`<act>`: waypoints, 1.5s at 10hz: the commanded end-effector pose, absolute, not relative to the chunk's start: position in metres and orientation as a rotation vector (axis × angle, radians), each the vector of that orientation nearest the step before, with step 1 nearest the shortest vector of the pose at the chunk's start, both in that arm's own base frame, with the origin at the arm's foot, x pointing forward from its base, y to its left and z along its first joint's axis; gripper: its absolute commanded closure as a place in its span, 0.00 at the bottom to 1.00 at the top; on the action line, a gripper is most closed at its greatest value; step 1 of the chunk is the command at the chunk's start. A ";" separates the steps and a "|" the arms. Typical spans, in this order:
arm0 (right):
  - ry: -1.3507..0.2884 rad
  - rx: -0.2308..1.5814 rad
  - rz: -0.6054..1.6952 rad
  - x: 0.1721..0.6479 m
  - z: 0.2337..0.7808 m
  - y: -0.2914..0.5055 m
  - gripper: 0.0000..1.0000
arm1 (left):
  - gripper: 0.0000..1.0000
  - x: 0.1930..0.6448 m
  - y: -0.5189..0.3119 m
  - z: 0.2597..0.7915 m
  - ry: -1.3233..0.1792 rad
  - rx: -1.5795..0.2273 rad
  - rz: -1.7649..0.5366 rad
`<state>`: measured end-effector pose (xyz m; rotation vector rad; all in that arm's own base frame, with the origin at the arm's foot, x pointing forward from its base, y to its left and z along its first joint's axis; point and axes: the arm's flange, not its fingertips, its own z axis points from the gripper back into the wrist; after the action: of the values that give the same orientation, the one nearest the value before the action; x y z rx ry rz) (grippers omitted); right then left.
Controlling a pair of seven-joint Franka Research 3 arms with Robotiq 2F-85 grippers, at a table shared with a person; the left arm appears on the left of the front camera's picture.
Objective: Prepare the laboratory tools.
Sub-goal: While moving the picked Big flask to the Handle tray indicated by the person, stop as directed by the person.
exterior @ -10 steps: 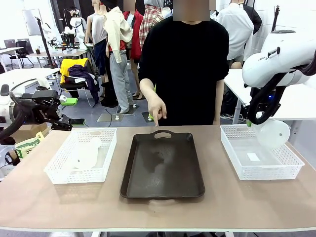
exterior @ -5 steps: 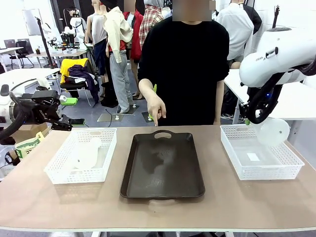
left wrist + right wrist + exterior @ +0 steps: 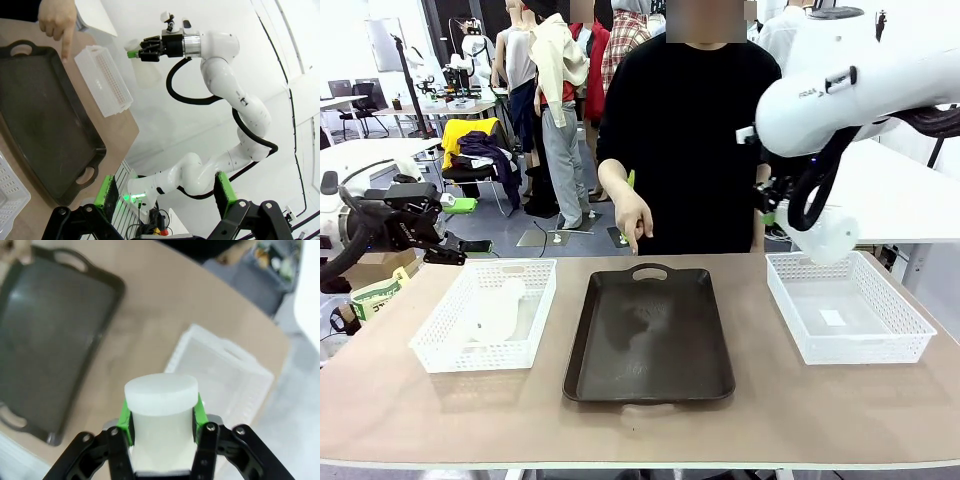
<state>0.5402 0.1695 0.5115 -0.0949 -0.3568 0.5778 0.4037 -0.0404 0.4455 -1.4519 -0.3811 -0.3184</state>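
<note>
Front view puts the bare tan table (image 3: 640, 430) closest to me, and on it sit three things in a row, all apart from one another: a white mesh basket (image 3: 470, 358) on the left, a dark brown tray (image 3: 650, 340) in the middle and a second white basket (image 3: 865, 350) on the right. One whitish flask (image 3: 498, 310) lies inside the left basket. Just beyond that basket's far left corner, off the table's edge, the left gripper (image 3: 450, 248) hangs in the air. From the left wrist view its green-padded fingers (image 3: 223, 192) stand wide apart with nothing between them. Over on the right, the right gripper (image 3: 778, 200) is up above the table, near the far left corner of the right basket, and the other flask (image 3: 823, 235) hangs from it, clear of the basket. Right wrist view looks along that gripper's fingers: the green pads (image 3: 126, 420) press on both sides of that flask, clamped on it, with the tray and the right basket blurred below. Farthest off, a person in a black top (image 3: 690, 130) stands at the far side, one hand (image 3: 632, 215) held near the tray's far handle with a finger pointing down toward it
</note>
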 end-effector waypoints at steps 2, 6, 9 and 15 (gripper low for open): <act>-0.400 -0.085 0.799 0.538 0.504 0.219 1.00 | 0.00 0.403 -0.039 0.448 -0.387 -1.459 -0.319; -0.323 0.014 0.979 0.558 0.477 0.292 1.00 | 0.00 0.403 -0.039 0.448 -0.387 -1.459 -0.319; -0.259 -0.007 1.023 0.566 0.450 0.330 1.00 | 0.00 0.403 -0.039 0.448 -0.387 -1.459 -0.319; -0.239 0.000 1.026 0.564 0.431 0.334 1.00 | 0.00 0.403 -0.039 0.448 -0.387 -1.459 -0.319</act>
<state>0.5659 0.3350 0.4305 -0.0033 -0.2281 1.0300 0.4038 -0.0401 0.4454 -1.4512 -0.3815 -0.3177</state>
